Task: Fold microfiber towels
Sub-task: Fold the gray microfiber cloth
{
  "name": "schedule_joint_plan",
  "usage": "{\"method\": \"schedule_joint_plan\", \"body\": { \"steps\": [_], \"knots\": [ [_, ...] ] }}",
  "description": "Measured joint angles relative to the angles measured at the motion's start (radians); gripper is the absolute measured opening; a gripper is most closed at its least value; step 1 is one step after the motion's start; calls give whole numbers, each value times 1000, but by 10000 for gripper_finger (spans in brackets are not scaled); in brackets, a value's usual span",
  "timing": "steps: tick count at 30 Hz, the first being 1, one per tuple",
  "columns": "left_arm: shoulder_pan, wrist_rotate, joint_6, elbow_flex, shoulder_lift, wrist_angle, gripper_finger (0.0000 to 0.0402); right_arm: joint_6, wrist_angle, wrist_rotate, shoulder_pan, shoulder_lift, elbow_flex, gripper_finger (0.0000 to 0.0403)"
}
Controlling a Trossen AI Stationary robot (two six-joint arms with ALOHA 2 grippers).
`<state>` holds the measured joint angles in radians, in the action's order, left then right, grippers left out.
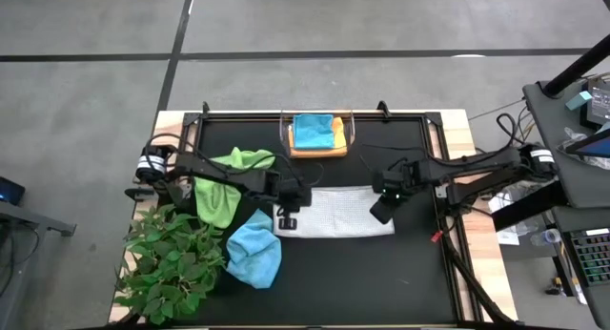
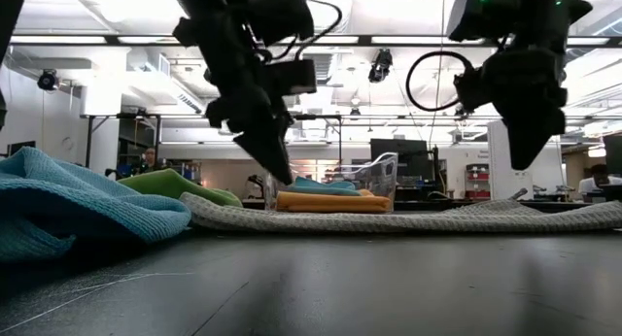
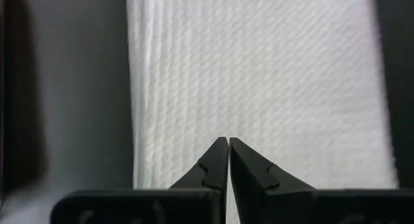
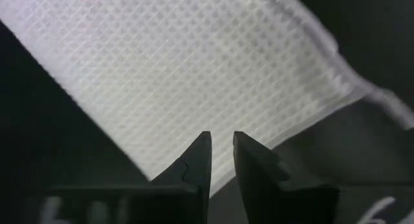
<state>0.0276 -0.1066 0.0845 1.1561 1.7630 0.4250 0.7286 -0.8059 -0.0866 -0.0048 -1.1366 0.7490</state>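
Towel geometry decides the coming move: the pale grey-white towel [image 1: 335, 213] lies flat on the black table [image 1: 381, 273], its long axis running side to side between the two arms. The left gripper [image 1: 285, 216] stands at the towel's left short edge and the right gripper [image 1: 381, 208] at its right end — each arm is nearest its own side, so neither needs to cross over.

From the left wrist view, the left gripper's fingers [image 3: 217, 160] are pressed fully together, tips down over the white weave; whether a pinch of cloth sits between them I cannot tell. The right gripper's fingers [image 4: 202, 160] stand only narrowly apart above the towel's edge, nothing clearly caught.

Judging from this, a fold would carry one long edge across the short axis — both ends lifted together.
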Motion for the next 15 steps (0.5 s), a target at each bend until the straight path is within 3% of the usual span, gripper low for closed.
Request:
{"method": "schedule_joint_plan", "body": {
  "steps": [6,15],
  "knots": [
    [43,-1,0,-2,1,-136,1,139,-3,-2,93,0,0,67],
    [53,-5,-14,-109,21,-423,1,295,-9,9,108,-3,-23,144]
  ]
}}
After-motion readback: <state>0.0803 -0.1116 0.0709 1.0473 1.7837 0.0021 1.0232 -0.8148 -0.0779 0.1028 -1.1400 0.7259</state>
